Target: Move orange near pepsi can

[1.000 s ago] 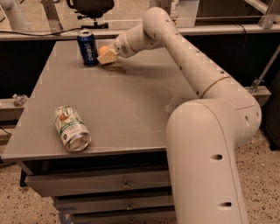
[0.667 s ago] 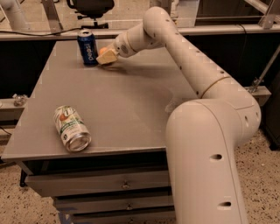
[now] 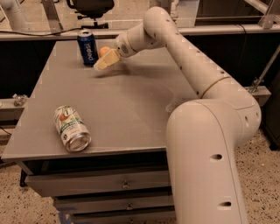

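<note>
The orange [image 3: 104, 51] is a small round fruit on the grey table [image 3: 131, 109] at the far left, just right of the pepsi can [image 3: 87, 47]. The pepsi can is dark blue with white lettering and stands upright. My gripper [image 3: 105, 61] reaches in from the right and sits directly in front of the orange, hiding its lower part. The gripper is low over the table top, close to the can's right side. I cannot tell whether it touches the orange.
A white-and-green can [image 3: 71, 128] lies on its side near the table's front left corner. Drawers [image 3: 109, 186] sit under the table front. A black office chair [image 3: 89, 8] stands behind the table. My arm's large base [image 3: 205, 153] fills the right foreground.
The gripper has shifted slightly toward the camera and lower in view. The orange now shows above it beside the pepsi can. Both cans stayed put.
</note>
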### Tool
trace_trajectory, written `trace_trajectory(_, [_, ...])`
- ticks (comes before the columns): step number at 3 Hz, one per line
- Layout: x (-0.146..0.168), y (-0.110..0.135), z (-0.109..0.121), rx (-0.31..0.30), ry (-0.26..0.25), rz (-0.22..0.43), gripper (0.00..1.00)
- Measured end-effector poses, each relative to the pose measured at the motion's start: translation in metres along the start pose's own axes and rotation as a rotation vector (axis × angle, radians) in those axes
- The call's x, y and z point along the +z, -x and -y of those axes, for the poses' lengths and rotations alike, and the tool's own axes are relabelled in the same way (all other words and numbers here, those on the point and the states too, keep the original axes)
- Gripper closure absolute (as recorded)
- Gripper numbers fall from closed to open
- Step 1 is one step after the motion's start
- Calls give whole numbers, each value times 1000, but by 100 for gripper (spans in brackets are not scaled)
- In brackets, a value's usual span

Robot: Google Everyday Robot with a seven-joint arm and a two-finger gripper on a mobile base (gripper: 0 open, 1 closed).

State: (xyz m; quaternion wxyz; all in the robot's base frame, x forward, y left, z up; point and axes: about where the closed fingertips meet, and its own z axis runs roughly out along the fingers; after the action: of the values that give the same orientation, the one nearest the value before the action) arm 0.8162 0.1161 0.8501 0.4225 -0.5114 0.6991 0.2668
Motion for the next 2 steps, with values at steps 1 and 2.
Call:
trace_trajectory(1, [-12,-1,3,24,-2,26,0])
trace_trajectory(2, [-54,-3,9,65,-26,100,0])
